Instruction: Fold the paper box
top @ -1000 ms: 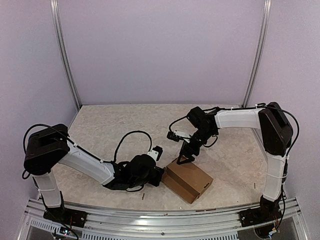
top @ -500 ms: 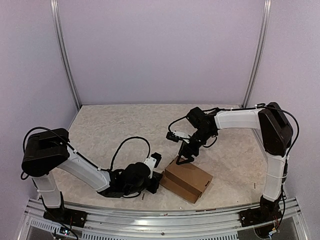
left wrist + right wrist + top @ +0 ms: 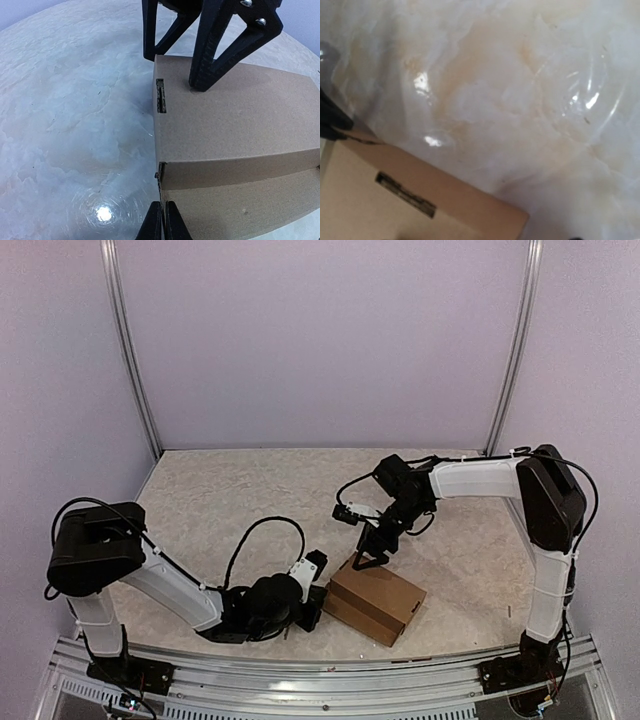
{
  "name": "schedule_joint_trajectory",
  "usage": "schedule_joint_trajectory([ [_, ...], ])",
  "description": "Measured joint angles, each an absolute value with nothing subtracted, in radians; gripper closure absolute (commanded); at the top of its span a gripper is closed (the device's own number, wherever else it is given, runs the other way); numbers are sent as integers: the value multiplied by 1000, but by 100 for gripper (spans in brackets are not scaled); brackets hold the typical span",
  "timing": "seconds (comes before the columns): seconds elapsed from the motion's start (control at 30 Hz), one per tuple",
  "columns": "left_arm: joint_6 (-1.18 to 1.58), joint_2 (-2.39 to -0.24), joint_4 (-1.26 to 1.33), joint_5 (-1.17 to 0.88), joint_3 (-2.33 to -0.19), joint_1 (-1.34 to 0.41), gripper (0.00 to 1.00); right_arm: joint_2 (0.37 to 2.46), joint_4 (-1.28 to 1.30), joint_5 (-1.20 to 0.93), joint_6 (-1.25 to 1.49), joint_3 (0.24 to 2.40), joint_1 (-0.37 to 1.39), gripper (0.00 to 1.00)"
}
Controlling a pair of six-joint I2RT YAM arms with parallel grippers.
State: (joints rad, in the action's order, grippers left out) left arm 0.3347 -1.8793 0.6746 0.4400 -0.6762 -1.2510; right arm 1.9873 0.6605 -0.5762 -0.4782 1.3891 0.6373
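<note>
1. Now that the left gripper (image 3: pixel 162 223) has sunk lower toward the bottom of the overhead view, its fingers have gone from a little apart to almost shut. They pinch the thin edge of the box's near flap. Their tips sit against the near left end of the box (image 3: pixel 378 598).
2. The box itself has scarcely shifted. It lies at lower centre of the overhead view, not yet closed up and slanting toward the lower right.
3. Just beyond it, the right gripper (image 3: pixel 368 560) has stayed as it was. Its jaws are spread wide and grip nothing. One fingertip (image 3: pixel 202 84) is planted on the lid's far left corner, beside a small slot (image 3: pixel 160 96), and the other hangs past the edge above the table (image 3: pixel 230 490).
4. To my eye the folding is nearly finished. The closed left fingers look set to tuck that flap in, while the right arm pins the lid down.
5. The table is pale and marbled like stone, and glossy enough to throw back lamp glints in both wrist views.
6. Farthest off stand plain lilac walls (image 3: pixel 320 340), with a metal post (image 3: pixel 128 350) rising at upper left and another at upper right.
</note>
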Motion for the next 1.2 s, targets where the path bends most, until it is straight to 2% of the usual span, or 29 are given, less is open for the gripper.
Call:
schedule_joint_trajectory([
  [0.57,300,-1902,748,524,-649,-1292,87,1987,662,-569,-478,1390,637,25],
  [0.8,314,-1902,748,455,-633,-1272,96,1987,662,-567,-481,1390,637,25],
  [0.87,316,-1901,748,438,-633,-1267,91,1987,662,-566,-482,1390,637,25],
  [0.97,316,-1898,735,424,-634,-1263,73,1987,662,-566,-483,1390,637,25],
  [1.2,345,-1880,625,398,-699,-1244,73,1987,661,-565,-485,1390,637,25],
])
